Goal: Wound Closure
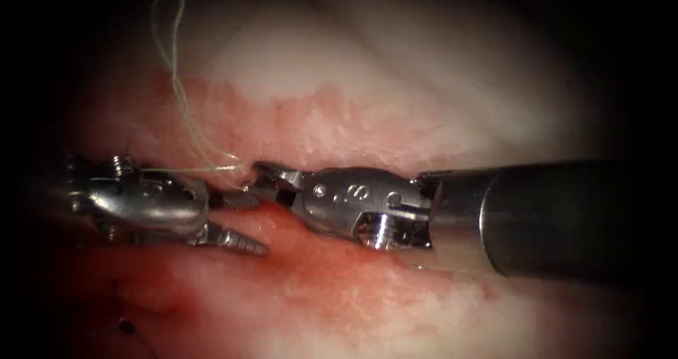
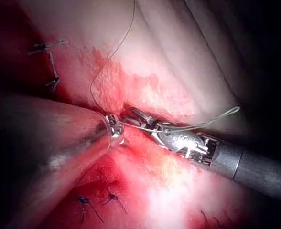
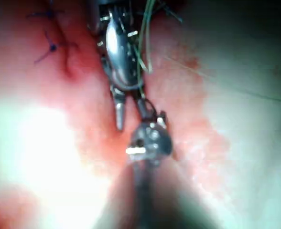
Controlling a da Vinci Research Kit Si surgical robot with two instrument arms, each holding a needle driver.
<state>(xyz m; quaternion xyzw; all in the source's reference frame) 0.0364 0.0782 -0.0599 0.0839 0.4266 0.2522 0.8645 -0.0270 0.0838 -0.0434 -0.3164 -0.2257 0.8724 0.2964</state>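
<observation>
The left tool (image 1: 236, 221) had its fingers (image 1: 244, 244) spread apart over the cut (image 1: 296, 225) in the tissue (image 1: 367, 112), gripping nothing. The right tool (image 1: 265, 179) met it tip to tip; whether its fingers were together or apart could not be told. Pale thread (image 1: 185, 112) ran from the meeting tips in a loop across the tissue beyond the cut. Red fluid (image 1: 233, 274) stained both edges of the cut. The needle could not be made out. Dark stitches (image 2: 52, 64) sat on the tissue near the cut.
</observation>
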